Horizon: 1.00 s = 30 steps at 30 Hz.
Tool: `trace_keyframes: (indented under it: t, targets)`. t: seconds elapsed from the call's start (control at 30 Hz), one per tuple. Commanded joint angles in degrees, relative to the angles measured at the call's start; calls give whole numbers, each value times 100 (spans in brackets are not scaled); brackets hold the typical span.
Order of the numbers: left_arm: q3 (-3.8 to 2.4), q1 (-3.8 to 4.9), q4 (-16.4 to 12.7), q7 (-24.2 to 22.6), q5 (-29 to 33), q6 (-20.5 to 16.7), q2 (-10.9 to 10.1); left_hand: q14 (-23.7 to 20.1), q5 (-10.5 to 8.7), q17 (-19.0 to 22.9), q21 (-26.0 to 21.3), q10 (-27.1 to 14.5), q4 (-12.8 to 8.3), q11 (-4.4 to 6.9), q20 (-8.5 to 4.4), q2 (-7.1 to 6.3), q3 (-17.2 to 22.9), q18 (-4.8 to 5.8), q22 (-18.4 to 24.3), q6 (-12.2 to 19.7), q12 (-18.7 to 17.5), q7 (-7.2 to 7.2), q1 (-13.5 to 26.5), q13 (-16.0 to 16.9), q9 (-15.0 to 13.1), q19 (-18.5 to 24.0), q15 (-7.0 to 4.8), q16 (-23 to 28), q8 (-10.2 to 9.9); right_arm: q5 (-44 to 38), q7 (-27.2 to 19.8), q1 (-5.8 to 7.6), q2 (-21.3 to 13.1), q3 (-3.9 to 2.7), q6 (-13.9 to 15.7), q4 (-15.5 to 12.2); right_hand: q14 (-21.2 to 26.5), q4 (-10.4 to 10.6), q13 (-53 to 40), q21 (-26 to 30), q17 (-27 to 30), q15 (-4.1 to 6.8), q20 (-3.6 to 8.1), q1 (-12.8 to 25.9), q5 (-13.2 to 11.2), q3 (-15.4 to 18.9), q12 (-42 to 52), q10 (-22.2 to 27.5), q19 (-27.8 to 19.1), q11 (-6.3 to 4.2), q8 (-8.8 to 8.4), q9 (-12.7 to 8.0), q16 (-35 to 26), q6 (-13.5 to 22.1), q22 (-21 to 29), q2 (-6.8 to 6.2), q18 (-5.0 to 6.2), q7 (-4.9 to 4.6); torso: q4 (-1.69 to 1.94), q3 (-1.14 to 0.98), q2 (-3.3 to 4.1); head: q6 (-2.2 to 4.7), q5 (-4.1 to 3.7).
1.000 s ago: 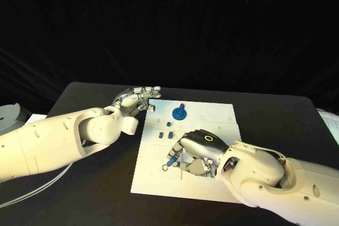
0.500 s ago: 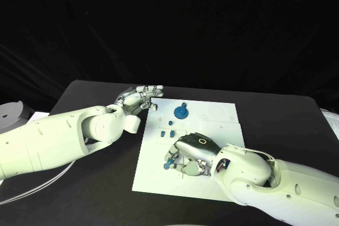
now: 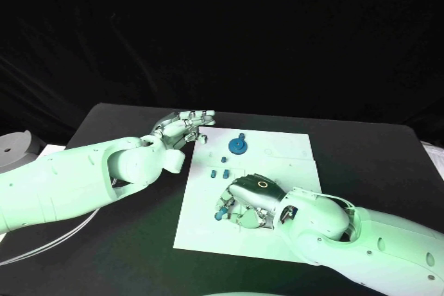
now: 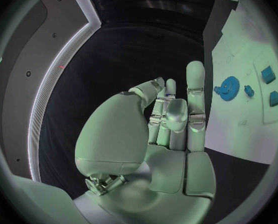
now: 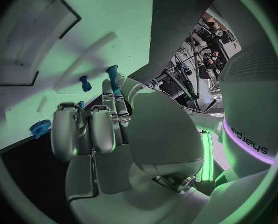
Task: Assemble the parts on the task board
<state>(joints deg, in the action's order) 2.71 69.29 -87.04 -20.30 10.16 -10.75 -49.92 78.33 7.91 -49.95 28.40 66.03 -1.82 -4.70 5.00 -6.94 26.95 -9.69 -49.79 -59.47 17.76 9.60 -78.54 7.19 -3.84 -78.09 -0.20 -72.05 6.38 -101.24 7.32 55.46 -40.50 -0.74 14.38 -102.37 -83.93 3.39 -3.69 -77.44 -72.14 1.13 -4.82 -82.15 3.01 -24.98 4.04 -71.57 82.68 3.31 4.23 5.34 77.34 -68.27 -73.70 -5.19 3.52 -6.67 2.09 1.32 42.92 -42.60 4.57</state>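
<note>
The white task board (image 3: 287,155) lies in the middle of the table. My right hand (image 3: 251,203) hangs over the board's near half and pinches a small blue peg (image 3: 222,213) (image 5: 112,77) at its fingertips, close above the board. A second blue peg (image 5: 84,83) stands in the board just beyond. A blue gear (image 3: 238,146) (image 4: 226,89) sits near the far edge, with small blue pieces (image 3: 219,174) (image 4: 268,74) in front of it. My left hand (image 3: 185,126) (image 4: 170,119) hovers at the board's far left corner, most fingers held out, holding nothing.
A grey round object (image 3: 14,148) sits off the table's left side. Black tabletop (image 3: 370,155) surrounds the board on all sides.
My right hand has shifted slightly toward the board's left with the peg still in its fingers. The left hand has stayed where it was.
</note>
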Motion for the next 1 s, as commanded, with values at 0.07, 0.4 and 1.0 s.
trace_keyframes:
  t: [0.07,0.4,1.0]
  targets:
    - [-4,2,-13,-7,20,116,5,-44,12,18,-23,-40,-21,6,11,28,-15,-62,10,-13,43,-11,19,10,-9,41,-10,29,26,-206,166,-14,34,13,-240,26,-304,-13,0,-2,12,27,35,-50,18,-33,-27,-29,1,-1,12,10,19,-39,15,18,45,-19,6,1,-3,-7,-9]
    - [-4,2,-17,1,20,116,-2,-44,12,18,-23,-40,-21,6,11,28,-15,-62,10,-13,43,-11,19,10,-9,41,-10,29,26,-327,333,-20,103,20,-362,-27,-298,-16,2,6,34,14,33,-12,16,-28,-43,-6,-5,13,-7,9,5,-18,23,-11,47,-31,4,3,-2,-17,-12]
    - [-4,2,-20,2,20,100,-6,-44,12,18,-23,-40,-21,6,11,28,-15,-62,10,-13,43,-11,19,10,-9,41,-10,29,26,-295,463,-33,126,59,320,-62,-242,202,8,206,244,-242,-213,405,35,829,-28,1361,-121,321,-68,-162,-115,1095,258,-363,102,-302,2,0,-6,-11,-24]
